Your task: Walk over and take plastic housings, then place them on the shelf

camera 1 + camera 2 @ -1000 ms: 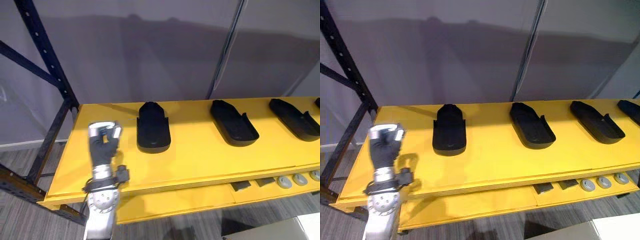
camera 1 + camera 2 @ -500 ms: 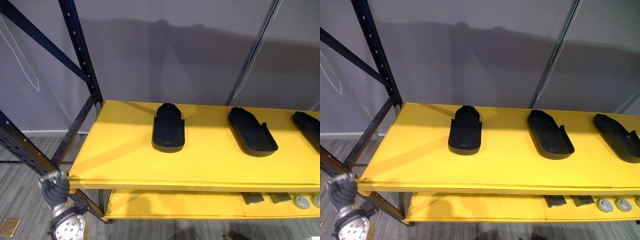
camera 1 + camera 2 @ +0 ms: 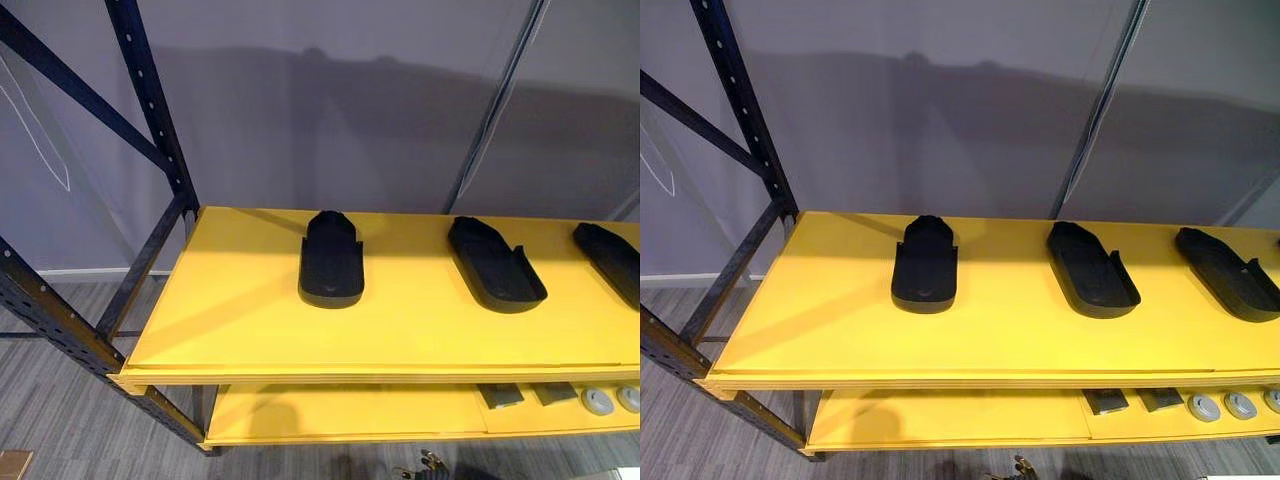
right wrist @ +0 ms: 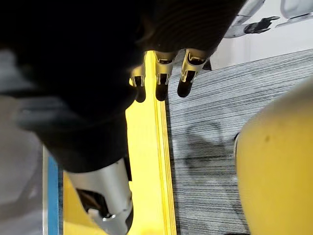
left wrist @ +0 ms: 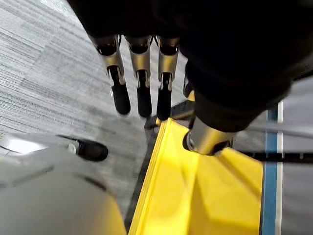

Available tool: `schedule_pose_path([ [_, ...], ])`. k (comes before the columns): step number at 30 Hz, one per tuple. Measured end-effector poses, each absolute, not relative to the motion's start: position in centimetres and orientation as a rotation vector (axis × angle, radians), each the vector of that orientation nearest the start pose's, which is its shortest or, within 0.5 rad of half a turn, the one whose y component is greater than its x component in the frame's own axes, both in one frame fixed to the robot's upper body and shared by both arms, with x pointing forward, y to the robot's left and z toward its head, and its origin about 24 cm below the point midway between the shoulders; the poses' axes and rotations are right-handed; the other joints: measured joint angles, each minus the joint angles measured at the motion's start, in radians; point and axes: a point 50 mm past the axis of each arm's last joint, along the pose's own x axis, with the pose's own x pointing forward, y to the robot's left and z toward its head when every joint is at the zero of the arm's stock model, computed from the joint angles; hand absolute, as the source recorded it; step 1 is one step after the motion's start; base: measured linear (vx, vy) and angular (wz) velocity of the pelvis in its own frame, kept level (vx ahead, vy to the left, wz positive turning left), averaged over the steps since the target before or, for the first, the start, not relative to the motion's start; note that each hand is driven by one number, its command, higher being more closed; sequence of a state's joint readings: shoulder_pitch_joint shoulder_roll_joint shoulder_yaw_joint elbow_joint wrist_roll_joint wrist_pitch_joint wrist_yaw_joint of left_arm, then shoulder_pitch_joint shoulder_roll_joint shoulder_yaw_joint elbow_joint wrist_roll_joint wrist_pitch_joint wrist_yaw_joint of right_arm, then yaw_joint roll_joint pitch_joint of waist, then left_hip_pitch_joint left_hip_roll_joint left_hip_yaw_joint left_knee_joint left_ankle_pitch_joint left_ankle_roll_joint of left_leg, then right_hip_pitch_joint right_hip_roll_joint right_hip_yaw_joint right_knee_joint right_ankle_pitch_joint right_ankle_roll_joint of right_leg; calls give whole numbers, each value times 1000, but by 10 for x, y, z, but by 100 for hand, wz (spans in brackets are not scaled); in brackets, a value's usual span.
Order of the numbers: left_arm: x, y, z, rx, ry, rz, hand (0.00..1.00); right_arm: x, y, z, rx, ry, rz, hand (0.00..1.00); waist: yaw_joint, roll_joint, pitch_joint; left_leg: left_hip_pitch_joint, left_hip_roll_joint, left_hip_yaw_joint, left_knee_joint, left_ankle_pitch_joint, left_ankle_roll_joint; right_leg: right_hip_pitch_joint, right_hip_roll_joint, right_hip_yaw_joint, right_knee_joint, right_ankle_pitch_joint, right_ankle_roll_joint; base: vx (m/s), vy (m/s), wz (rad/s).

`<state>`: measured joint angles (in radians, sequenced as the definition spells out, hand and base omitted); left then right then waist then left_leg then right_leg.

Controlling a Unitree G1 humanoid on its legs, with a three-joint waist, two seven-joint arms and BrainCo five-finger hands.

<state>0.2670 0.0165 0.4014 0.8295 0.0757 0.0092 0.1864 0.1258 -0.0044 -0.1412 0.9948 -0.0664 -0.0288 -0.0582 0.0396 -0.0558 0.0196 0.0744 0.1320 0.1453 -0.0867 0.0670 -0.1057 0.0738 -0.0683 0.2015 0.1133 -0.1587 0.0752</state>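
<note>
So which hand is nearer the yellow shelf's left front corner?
Left. The left hand hangs, fingers straight, just off that corner of the shelf, over the floor. The right hand hangs beside the shelf's front edge, seemingly further along it.

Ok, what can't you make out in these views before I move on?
Far-right black plastic housing: right end cut off by the right edge of both eye views.
Small grey round parts on the lower shelf: too small to identify.
Small dark blocks beside them: rear ends hidden under the yellow top shelf board.
Left hand and right hand: fingers straight, empty; wrist views cannot show their distance from the housings.
</note>
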Motion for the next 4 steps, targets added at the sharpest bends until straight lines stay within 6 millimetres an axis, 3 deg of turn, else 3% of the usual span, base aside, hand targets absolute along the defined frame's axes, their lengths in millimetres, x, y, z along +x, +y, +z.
schedule_pose_path([
  [4, 52, 234, -153, 73, 1111, 534, 0, 92, -180, -161, -14, 1085, -199, 0, -2, 6, 5, 1, -5, 14, 0, -4, -2, -7, -4, 13, -1, 0, 0, -3, 21, -10],
])
